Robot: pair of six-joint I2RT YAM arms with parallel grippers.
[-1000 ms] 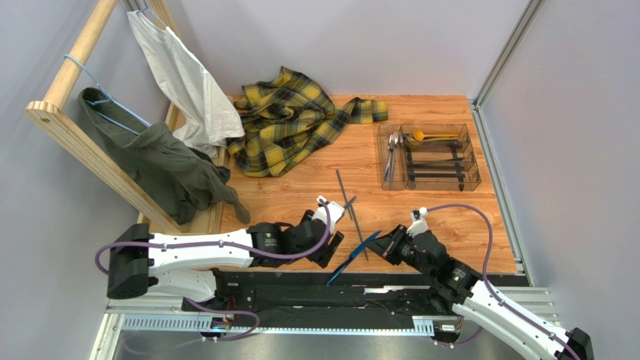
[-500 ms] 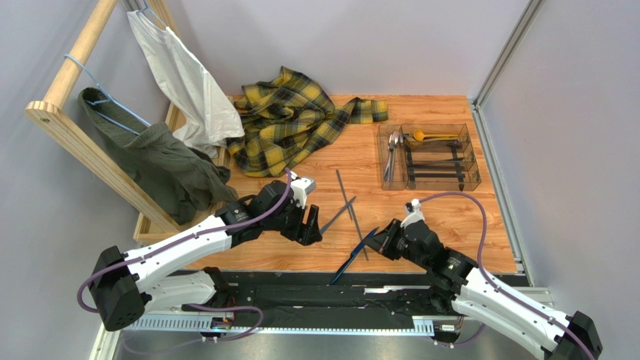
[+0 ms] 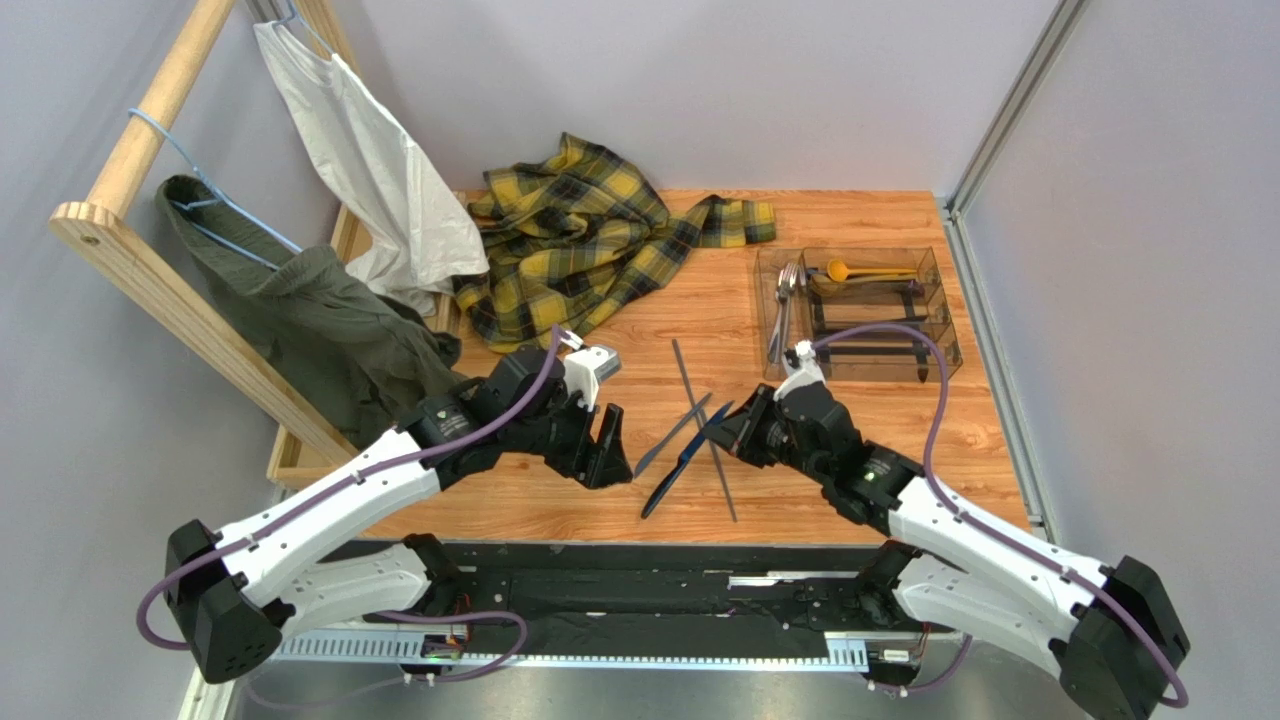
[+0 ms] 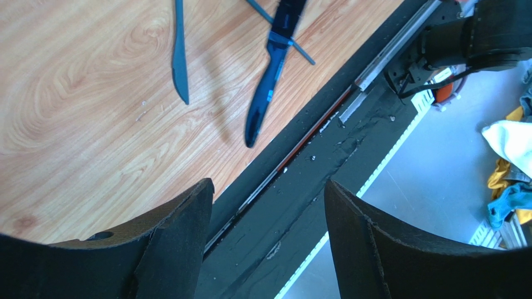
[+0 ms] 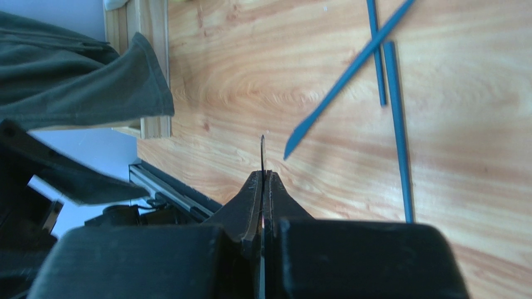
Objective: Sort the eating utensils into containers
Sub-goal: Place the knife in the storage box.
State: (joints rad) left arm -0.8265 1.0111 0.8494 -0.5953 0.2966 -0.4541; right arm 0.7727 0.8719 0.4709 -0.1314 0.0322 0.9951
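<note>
My right gripper [image 3: 739, 426] is shut on the blade end of an iridescent blue knife [image 3: 676, 477]; the handle slants toward the near edge, over the table. In the right wrist view the knife [image 5: 262, 149] shows edge-on between the closed fingers of the right gripper [image 5: 263, 177]. A dark grey knife [image 3: 670, 434] and two dark sticks [image 3: 688, 384] lie crossed on the wood beside it. To their left, my left gripper [image 3: 607, 438] stands open and empty, as the left wrist view [image 4: 268, 187] also shows. The clear tray [image 3: 947, 323] at the far right holds silver pieces [image 3: 784, 308] and a gold spoon [image 3: 864, 273].
A yellow plaid shirt [image 3: 579, 240] lies crumpled at the back of the table. A wooden rack [image 3: 143, 248] on the left carries a green garment [image 3: 316, 323] and a white one [image 3: 368, 165]. A dark rail [image 4: 312, 156] runs along the near table edge.
My right gripper has carried the blue knife away from the near edge toward the table's middle. My left gripper has drawn back to the left, off the grey knife, still open.
</note>
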